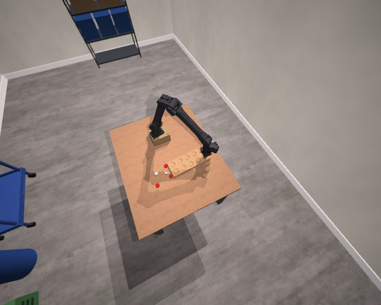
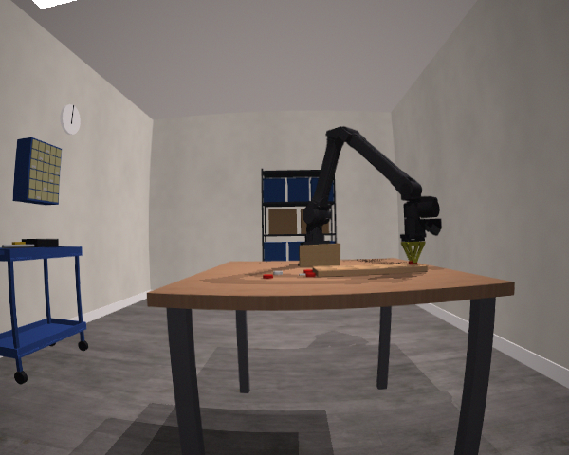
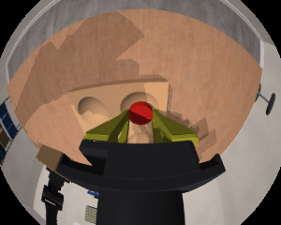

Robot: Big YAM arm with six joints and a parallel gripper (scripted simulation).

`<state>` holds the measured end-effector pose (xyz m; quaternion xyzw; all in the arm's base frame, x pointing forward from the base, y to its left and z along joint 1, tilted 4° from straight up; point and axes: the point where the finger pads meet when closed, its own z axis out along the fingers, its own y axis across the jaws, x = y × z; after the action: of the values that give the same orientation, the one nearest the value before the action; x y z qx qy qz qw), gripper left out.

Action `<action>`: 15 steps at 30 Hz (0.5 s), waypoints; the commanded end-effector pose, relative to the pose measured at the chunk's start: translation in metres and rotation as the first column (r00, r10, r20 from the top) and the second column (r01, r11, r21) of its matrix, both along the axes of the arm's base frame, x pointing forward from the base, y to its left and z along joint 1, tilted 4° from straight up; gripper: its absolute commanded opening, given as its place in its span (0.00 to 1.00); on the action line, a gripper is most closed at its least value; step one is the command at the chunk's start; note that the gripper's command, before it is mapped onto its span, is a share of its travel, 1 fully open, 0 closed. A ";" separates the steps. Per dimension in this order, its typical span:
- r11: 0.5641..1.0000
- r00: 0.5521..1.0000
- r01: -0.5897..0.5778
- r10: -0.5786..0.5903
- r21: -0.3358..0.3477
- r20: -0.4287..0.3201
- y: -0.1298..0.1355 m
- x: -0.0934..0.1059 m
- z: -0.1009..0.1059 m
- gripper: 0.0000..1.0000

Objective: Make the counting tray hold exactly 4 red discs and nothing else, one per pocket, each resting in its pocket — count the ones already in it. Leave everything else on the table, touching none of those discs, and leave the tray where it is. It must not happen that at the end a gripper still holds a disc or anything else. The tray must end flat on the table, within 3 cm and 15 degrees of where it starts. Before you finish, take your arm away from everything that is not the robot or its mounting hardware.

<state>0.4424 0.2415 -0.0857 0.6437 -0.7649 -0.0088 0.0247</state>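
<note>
The gripper (image 2: 412, 261) (image 3: 140, 115) is shut on a red disc (image 2: 412, 263) (image 3: 140, 112), low over the right end of the wooden counting tray (image 1: 188, 169) (image 2: 363, 271) (image 3: 113, 99). In the wrist view the held disc partly covers an end pocket. The tray lies flat with two rows of pockets. The pockets that show hold no disc; the gripper hides some at the right end. Two red discs (image 1: 166, 165) (image 1: 170, 176) lie close by the tray's left end, and a third red disc (image 1: 157, 185) (image 2: 267, 276) lies farther left and forward.
A white disc (image 1: 155, 173) (image 2: 277, 272) and a smaller white piece (image 1: 166, 173) lie on the table (image 1: 197, 197) left of the tray, near the red discs. The arm's base block (image 1: 160, 140) (image 2: 320, 255) stands behind. The table's right edge is near the gripper.
</note>
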 end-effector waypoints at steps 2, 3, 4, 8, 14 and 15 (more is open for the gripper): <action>1.000 1.000 0.015 -0.015 0.006 0.012 0.004 0.009 -0.011 0.00; 1.000 1.000 0.015 -0.015 0.006 0.012 0.004 0.009 -0.012 0.00; 1.000 1.000 0.015 -0.015 0.006 0.012 0.004 0.009 -0.012 0.00; 1.000 1.000 0.015 -0.015 0.006 0.012 0.004 0.008 -0.012 0.00; 1.000 1.000 0.015 -0.015 0.006 0.011 0.004 0.008 -0.012 0.00; 1.000 1.000 0.015 -0.015 0.006 0.011 0.004 0.008 -0.012 0.00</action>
<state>0.4418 0.2412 -0.0922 0.6436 -0.7648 -0.0092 0.0267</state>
